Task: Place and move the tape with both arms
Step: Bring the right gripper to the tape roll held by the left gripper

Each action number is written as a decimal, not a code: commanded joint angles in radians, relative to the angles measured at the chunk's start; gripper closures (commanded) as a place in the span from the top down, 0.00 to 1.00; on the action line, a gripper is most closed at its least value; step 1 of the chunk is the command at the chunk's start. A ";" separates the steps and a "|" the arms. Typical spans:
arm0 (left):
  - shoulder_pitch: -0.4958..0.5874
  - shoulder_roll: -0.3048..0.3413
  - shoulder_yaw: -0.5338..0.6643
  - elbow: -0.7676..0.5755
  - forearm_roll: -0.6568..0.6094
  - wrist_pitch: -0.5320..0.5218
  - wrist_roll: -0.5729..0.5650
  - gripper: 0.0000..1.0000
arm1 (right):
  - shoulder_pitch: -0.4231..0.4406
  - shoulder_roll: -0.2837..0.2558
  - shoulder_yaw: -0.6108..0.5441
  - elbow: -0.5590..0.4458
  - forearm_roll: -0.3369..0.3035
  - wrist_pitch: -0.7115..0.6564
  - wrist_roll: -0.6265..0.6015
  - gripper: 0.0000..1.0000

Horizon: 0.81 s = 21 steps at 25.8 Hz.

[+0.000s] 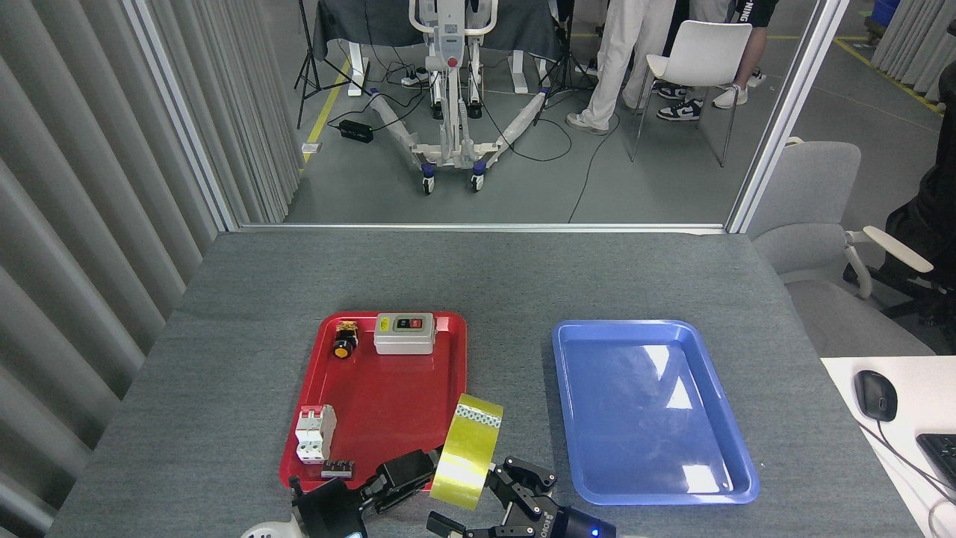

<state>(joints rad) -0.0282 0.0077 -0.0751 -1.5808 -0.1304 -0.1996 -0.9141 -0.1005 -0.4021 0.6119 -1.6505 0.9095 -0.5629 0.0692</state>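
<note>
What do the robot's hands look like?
Both are black and blocky. The left gripper has chunky fingers and a bit of white casing at the picture's bottom edge. The right gripper has jointed, claw-like fingers, small white lettering and a tiny blue light.

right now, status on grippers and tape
Left gripper shut on tape, held on edge. Right gripper open beside it. Blue tray unobstructed.
</note>
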 commanded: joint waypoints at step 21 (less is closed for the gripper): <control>-0.036 0.011 0.024 0.051 0.000 -0.023 0.000 0.14 | -0.007 0.000 0.002 -0.002 0.003 -0.017 -0.002 0.29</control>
<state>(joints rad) -0.0542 0.0157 -0.0554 -1.5388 -0.1303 -0.2199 -0.9434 -0.1063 -0.4017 0.6137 -1.6509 0.9131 -0.5584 0.0714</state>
